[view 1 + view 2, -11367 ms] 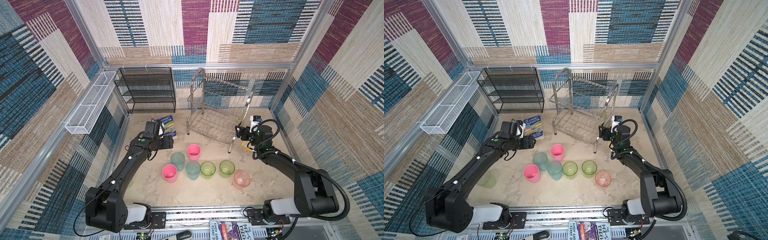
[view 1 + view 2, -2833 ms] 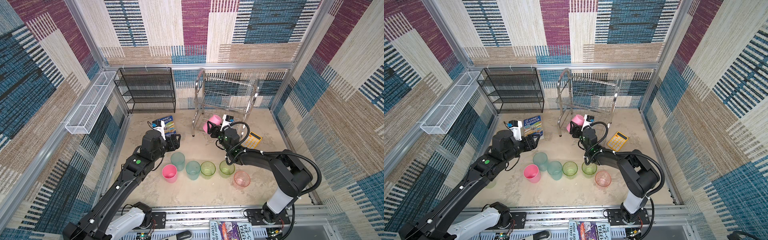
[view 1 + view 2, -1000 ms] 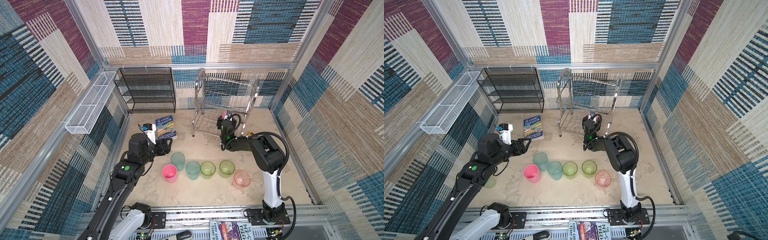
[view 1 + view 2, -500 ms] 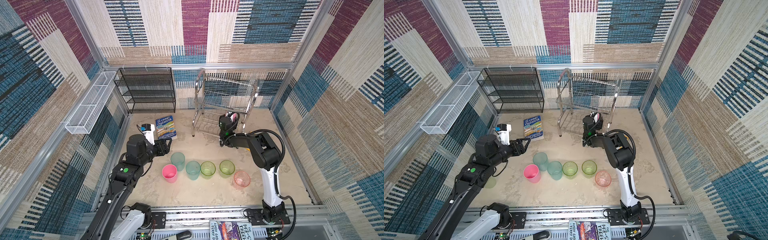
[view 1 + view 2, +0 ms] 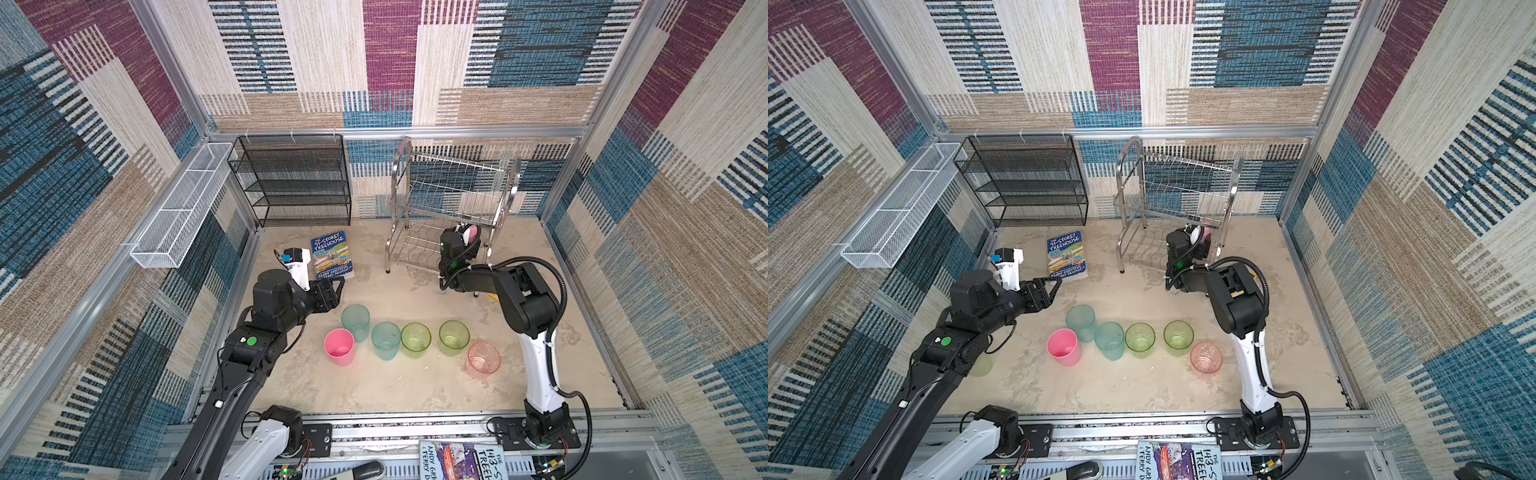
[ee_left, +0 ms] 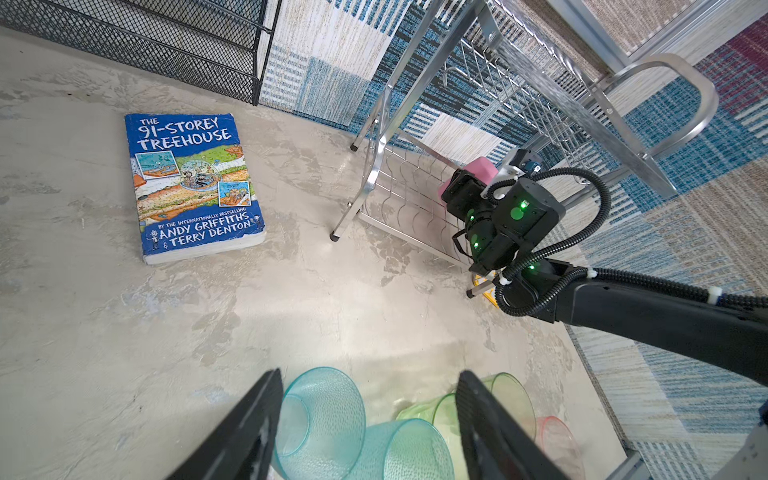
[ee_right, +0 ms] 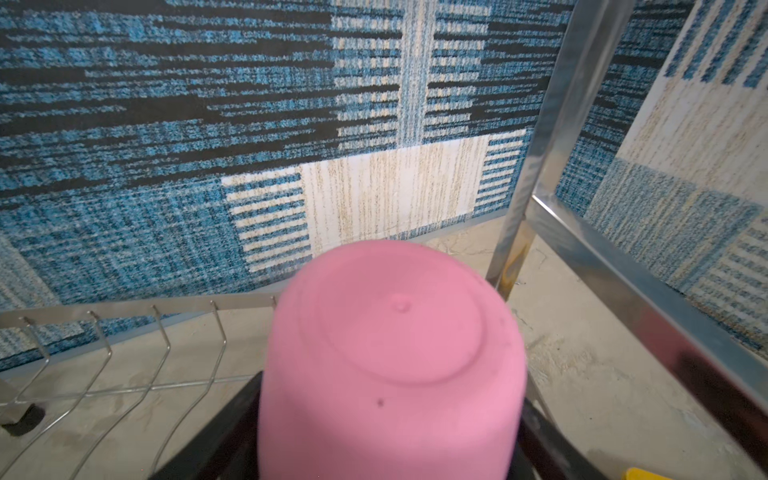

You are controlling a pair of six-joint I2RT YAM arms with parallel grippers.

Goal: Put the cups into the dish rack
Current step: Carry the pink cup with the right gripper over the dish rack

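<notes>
The steel dish rack (image 5: 453, 195) (image 5: 1179, 187) stands at the back. My right gripper (image 5: 467, 237) (image 7: 388, 395) reaches into its lower tier, shut on an opaque pink cup (image 7: 390, 353) (image 6: 478, 168) held upside down over the wires. Six cups stand on the floor in front: pink (image 5: 339, 346), two teal (image 5: 355, 321) (image 5: 385, 340), two yellow-green (image 5: 415, 338) (image 5: 454, 336) and salmon (image 5: 483, 358). Another yellow-green cup (image 5: 980, 365) shows under the left arm. My left gripper (image 5: 338, 286) (image 6: 370, 374) hangs open just behind the teal cups, holding nothing.
A blue paperback (image 5: 331, 254) lies left of the rack. The black mesh shelf unit (image 5: 297, 178) stands at the back left, and a white mesh basket (image 5: 183, 208) hangs on the left wall. Something yellow (image 6: 486, 286) lies under the right arm by the rack's foot.
The right gripper has edged the pink cup a little deeper into the rack's lower tier. The left arm has risen somewhat.
</notes>
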